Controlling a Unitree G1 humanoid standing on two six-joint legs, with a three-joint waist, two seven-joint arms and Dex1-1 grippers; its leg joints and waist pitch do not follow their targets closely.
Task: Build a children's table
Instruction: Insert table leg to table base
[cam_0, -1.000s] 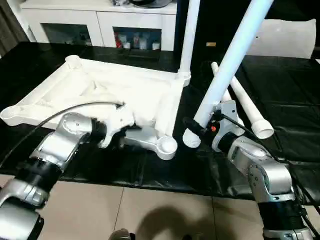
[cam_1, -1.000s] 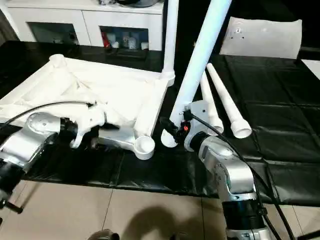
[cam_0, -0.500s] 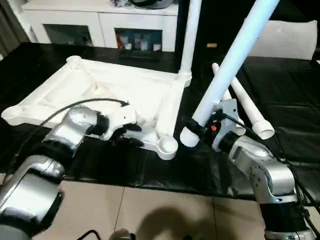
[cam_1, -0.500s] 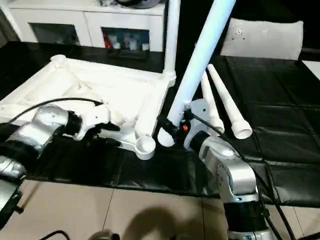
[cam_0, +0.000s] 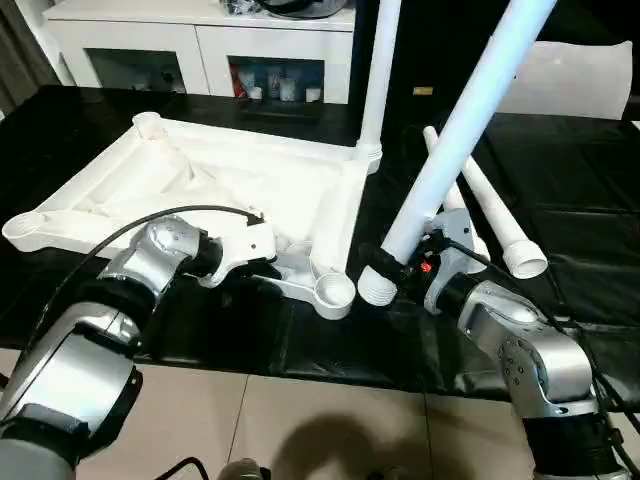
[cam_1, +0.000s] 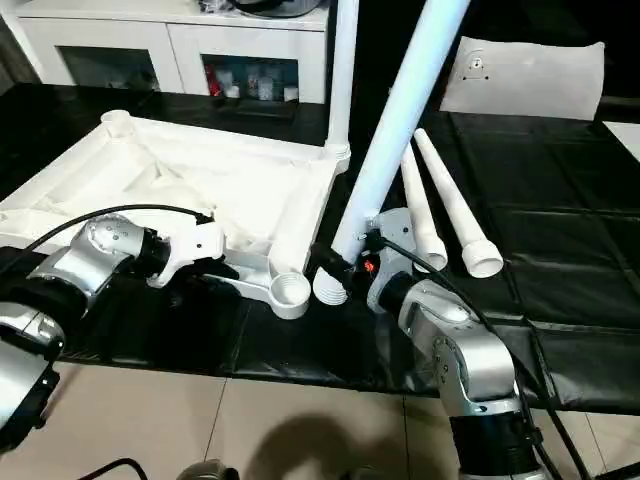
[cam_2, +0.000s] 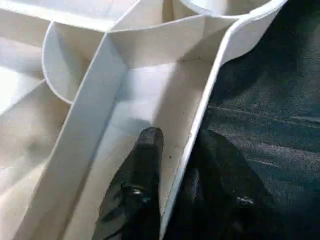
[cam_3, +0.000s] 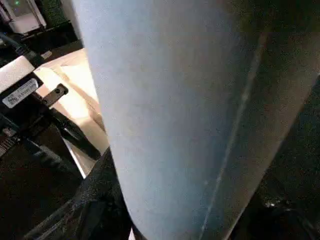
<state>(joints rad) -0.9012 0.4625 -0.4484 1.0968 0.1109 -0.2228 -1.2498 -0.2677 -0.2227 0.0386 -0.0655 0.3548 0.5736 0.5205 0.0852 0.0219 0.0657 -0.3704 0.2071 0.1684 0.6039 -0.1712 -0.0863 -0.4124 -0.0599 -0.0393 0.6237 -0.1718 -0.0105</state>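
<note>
Straddling the near rim of the upturned table top (cam_0: 250, 185), the left gripper (cam_2: 177, 187) has one black finger (cam_2: 145, 165) inside the ribbed channel and the other outside on the dark cover. Its jaws have narrowed around that thin wall over the last sec, from wide apart to close on both sides; whether they pinch it fully yet, can't tell. A sec ago this gripper sat higher and further left, short of the rim, so it has moved in to steady the top.

The right gripper (cam_0: 400, 268) is clenched on the held leg (cam_0: 455, 130), a long white tube slanting up to the right and out of frame, w/ its wide open end low, just beside the near corner socket (cam_0: 334, 293). That end has shifted only slightly; grip width looks unchanged.

Meaning for the task, as a judgement: w/ the top braced, the next step is likely seating this leg in the near socket, which needs the tube tipped nearer upright.

Where things are: the top lies underside up on the black-covered counter (cam_0: 560, 180). One fitted leg (cam_0: 378, 70) already stands upright in the far right corner socket. Two spare legs (cam_0: 495, 215) lie side by side on the counter, right of the top.

Containers: near socket is empty. The white cabinet (cam_0: 200, 40) behind has glass-front bays holding small items, too small to name.
</note>
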